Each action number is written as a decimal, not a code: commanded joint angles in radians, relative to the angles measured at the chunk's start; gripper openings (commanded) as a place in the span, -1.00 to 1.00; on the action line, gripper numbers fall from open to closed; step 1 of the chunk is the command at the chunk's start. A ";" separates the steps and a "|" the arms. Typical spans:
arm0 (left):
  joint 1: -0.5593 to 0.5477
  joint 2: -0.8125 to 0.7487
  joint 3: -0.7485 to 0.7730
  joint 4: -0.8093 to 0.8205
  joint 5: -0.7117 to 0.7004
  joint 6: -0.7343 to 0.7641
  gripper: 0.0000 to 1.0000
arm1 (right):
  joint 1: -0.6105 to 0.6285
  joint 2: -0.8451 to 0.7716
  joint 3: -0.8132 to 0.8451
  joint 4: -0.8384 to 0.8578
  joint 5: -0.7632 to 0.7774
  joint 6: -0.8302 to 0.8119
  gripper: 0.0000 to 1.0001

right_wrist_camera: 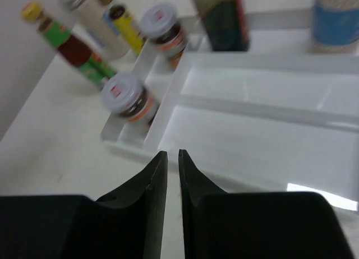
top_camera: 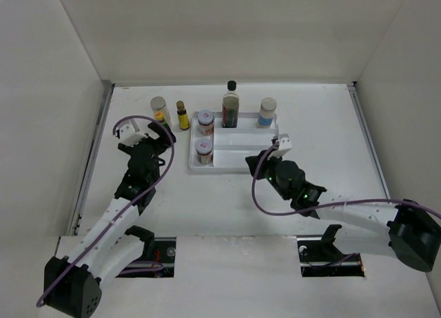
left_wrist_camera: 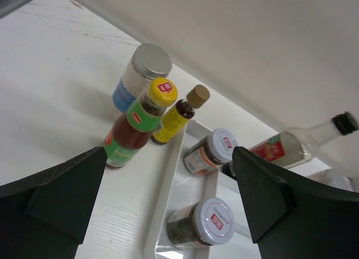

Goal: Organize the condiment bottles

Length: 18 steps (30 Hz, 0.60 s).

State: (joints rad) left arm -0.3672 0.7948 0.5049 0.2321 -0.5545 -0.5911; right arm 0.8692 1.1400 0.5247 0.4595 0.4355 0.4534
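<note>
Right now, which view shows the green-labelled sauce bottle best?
Left wrist: the sauce bottle stands whole, sharp and close, with its yellow cap and green label clear. Top external gives only its cap and a bit of label from above, small. Right wrist catches it blurred at the upper left edge.

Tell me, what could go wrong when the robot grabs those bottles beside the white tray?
The yellow-capped red sauce bottle, silver-lidded blue-labelled jar and small brown yellow-labelled bottle stand crowded together, so the wide-open left jaws might knock a neighbour over. The right jaws, shut, sit close to the white divided tray; a bump could wobble the tall black-capped dark bottle standing in it.
</note>
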 commanded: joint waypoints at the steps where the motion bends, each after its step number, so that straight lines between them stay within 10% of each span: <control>1: 0.001 0.069 0.056 -0.018 -0.054 0.100 0.78 | 0.101 -0.025 -0.044 0.135 -0.131 0.059 -0.59; 5: 0.011 0.173 0.128 -0.025 -0.079 0.149 -0.01 | 0.181 0.068 -0.092 0.287 -0.175 0.053 -0.31; 11: 0.007 0.305 0.259 -0.105 -0.128 0.217 0.30 | 0.190 0.106 -0.097 0.295 -0.273 0.054 0.41; 18: 0.015 0.474 0.362 -0.132 -0.133 0.261 0.29 | 0.139 0.145 -0.100 0.295 -0.328 0.091 0.53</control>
State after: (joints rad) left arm -0.3599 1.2274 0.8124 0.1139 -0.6704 -0.3748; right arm 1.0248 1.2690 0.4271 0.6765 0.1585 0.5201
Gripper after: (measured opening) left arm 0.647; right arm 0.762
